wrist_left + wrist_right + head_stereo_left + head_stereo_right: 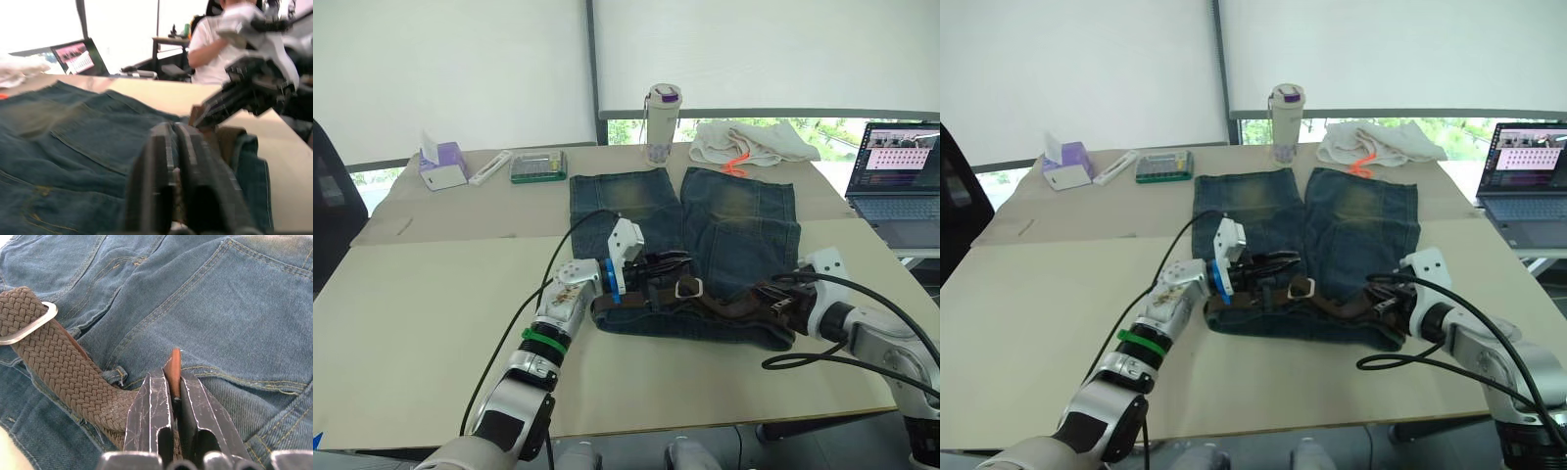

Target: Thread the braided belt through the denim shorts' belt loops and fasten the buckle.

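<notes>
Right wrist view close on right gripper [168,396] pinching braided belt [63,372], 1 buckle [27,328] upper left, left gripper [173,161] closed over denim shorts [705,225], what it holds unclear.

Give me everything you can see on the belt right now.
The belt is a brown woven strap with a silver metal buckle at one end. It lies across the waistband of the denim shorts, near the table's front edge. The right end effector is shut on its leather-tipped end; the left end effector sits by the buckle.
</notes>
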Controlling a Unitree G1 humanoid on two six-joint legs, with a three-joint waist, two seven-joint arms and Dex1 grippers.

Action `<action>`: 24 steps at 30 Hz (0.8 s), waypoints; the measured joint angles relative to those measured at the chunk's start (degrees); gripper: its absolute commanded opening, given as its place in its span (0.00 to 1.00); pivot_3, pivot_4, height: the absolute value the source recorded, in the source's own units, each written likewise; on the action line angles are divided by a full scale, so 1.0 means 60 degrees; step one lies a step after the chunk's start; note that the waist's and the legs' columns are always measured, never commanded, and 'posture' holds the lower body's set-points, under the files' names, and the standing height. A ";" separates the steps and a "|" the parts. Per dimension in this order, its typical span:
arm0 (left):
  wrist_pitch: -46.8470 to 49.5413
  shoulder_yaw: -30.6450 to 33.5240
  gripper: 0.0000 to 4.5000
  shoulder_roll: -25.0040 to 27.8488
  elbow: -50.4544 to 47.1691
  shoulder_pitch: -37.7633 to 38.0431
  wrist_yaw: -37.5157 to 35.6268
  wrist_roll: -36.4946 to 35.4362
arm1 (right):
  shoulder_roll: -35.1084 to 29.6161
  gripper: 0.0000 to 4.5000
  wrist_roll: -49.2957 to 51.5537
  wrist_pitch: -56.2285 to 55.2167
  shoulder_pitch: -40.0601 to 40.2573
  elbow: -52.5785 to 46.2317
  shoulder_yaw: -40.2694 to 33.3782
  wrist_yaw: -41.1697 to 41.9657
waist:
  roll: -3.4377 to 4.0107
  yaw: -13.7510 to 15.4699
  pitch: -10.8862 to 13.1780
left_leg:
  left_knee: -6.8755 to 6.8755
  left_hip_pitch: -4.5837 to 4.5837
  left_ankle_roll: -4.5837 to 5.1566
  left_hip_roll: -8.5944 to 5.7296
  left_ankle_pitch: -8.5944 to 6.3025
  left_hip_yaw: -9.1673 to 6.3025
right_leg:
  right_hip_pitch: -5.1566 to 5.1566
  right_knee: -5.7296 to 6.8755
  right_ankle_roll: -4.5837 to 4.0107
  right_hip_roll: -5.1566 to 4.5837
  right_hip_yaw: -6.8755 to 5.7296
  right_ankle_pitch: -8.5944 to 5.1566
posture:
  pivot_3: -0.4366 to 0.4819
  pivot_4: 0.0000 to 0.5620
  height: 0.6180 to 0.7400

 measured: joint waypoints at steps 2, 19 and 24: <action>-0.0231 -0.0048 0.00 -0.0076 0.0283 -0.0017 -0.0155 0.0140 | -0.0001 0.00 0.0001 0.0001 0.0073 -0.0001 -0.0116 0.0003 | 0.0000 0.0001 0.0000 | 0.0000 -0.0001 0.0000 0.0000 0.0000 0.0000 | 0.0000 0.0000 0.0000 0.0000 0.0000 0.0000 | 0.48 0.27 1.00; -0.1973 -0.0649 0.00 -0.0382 0.2399 -0.0277 0.0038 0.1951 | -0.0147 0.00 0.0001 0.0206 0.0274 -0.0200 -0.0576 0.0042 | -0.0008 0.0068 0.0005 | 0.0001 0.0007 0.0000 -0.0006 0.0000 -0.0002 | 0.0014 -0.0001 0.0035 -0.0005 0.0000 -0.0018 | 0.48 0.27 1.00; -0.2541 -0.0954 0.00 -0.0414 0.2882 -0.0441 0.0194 0.2506 | -0.0269 0.00 0.0002 0.0211 0.0274 -0.0204 -0.0726 0.0151 | -0.0014 0.0093 0.0008 | 0.0001 0.0010 0.0000 -0.0006 0.0000 -0.0003 | 0.0019 -0.0001 0.0048 -0.0006 -0.0001 -0.0025 | 0.48 0.27 1.00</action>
